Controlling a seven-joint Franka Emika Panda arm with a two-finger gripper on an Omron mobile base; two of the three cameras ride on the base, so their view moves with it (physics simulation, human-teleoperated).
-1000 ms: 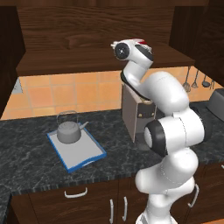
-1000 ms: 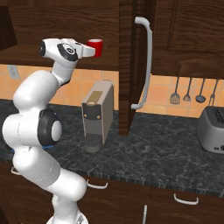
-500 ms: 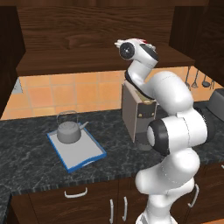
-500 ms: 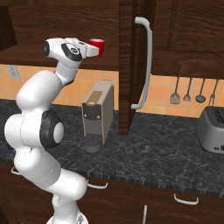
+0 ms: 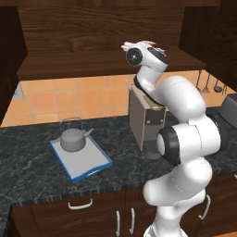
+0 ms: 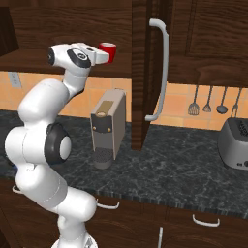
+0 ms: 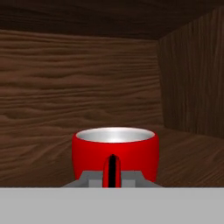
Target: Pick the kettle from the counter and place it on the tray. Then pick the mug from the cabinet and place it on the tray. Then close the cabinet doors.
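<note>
Mug (image 7: 114,154) sits upright on the cabinet (image 7: 78,87) shelf, dead ahead of the gripper (image 7: 112,177), its side handle facing the hand and caught between the closed jaws. In right base view the red mug (image 6: 107,52) is at the tip of the gripper (image 6: 100,55), beside the open cabinet door (image 6: 145,72). Kettle (image 5: 72,138) rests on the tray (image 5: 92,162) on the counter (image 5: 37,171), well apart from the hand

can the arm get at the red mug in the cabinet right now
Probably yes. The pincer is already shut on the mug at its handle, inside the cabinet, with the door swung open and clear.
</note>
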